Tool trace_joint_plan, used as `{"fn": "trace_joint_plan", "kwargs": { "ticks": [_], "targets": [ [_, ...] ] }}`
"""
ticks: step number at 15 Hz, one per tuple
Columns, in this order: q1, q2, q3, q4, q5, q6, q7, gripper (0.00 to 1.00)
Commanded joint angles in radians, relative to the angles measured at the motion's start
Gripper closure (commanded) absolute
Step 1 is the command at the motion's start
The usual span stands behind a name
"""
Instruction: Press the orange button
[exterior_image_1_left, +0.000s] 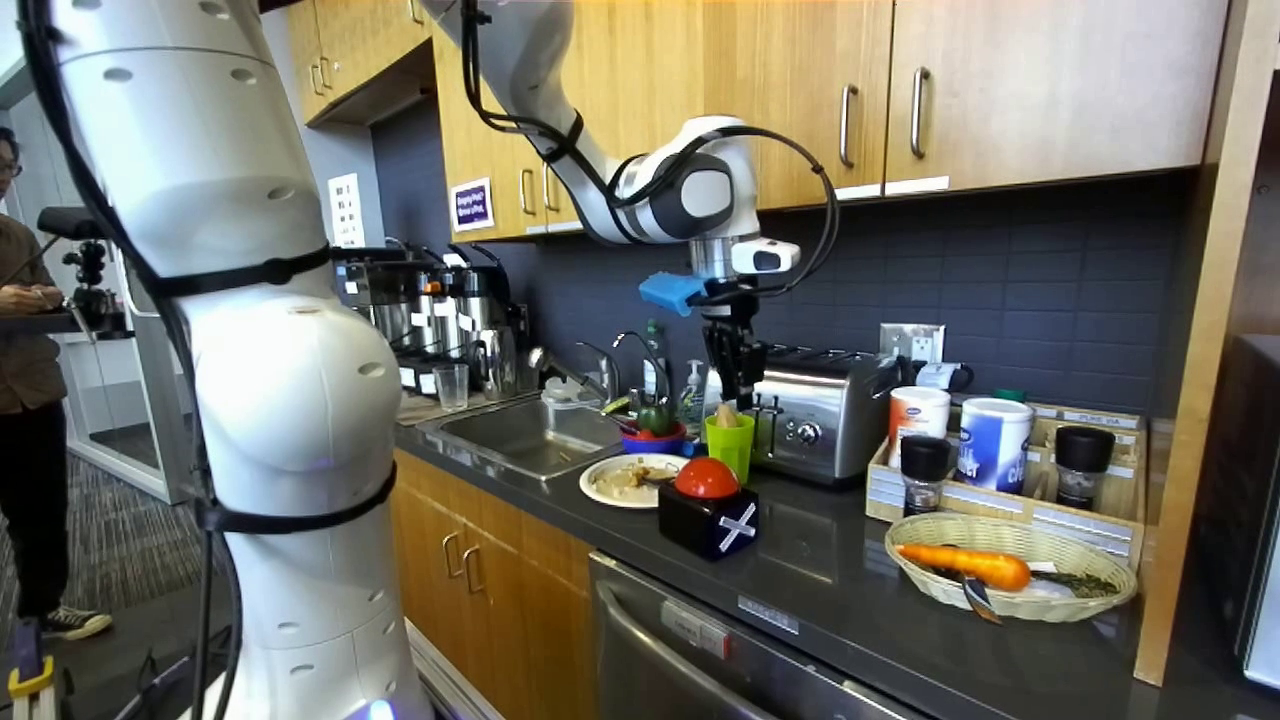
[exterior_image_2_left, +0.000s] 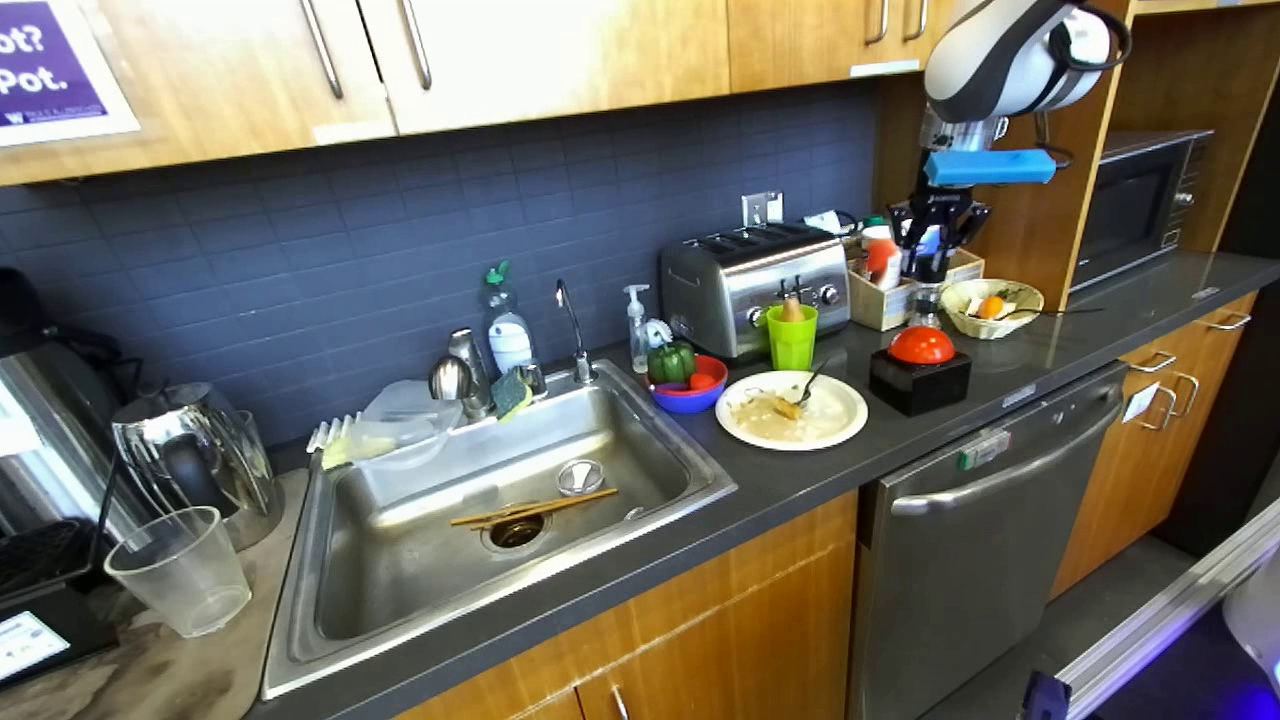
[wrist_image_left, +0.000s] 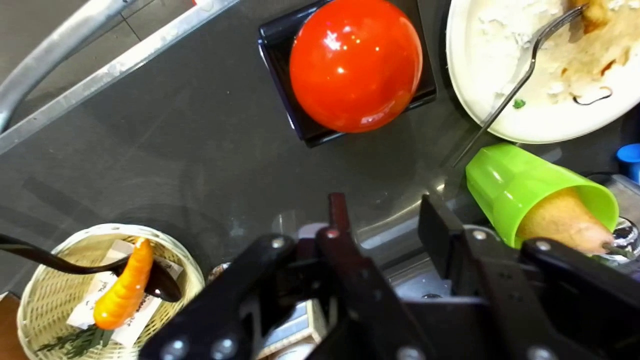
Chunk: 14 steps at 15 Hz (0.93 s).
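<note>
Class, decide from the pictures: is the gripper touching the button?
Apart. The wrist view shows dark counter between the open gripper and the button.

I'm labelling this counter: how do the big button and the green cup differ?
The button is an orange-red dome; the green cup is an open-topped tumbler. The button sits on a black base, whereas the green cup stands on the counter. The green cup holds a pear; nothing rests on the button. Both look smooth and shiny.
</note>
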Motion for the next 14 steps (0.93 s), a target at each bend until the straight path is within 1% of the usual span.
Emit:
{"fn": "trace_joint_plan", "kwargs": {
  "ticks": [1,2,3,10,14],
  "targets": [
    [-0.005,-0.004,-0.001,-0.01,-0.033,-0.002,0.043,0.88],
    [-0.005,-0.004,-0.003,-0.013,-0.03,-0.006,0.046,0.96],
    [-0.004,-0.004,-0.004,-0.021,-0.028,-0.008,0.048,0.99],
    [0.005,-0.023,-0.001,-0.057,-0.024,-0.105,0.043,1.0],
    [0.014,-0.033,0.0,-0.07,-0.012,-0.092,0.038,1.0]
  ]
}}
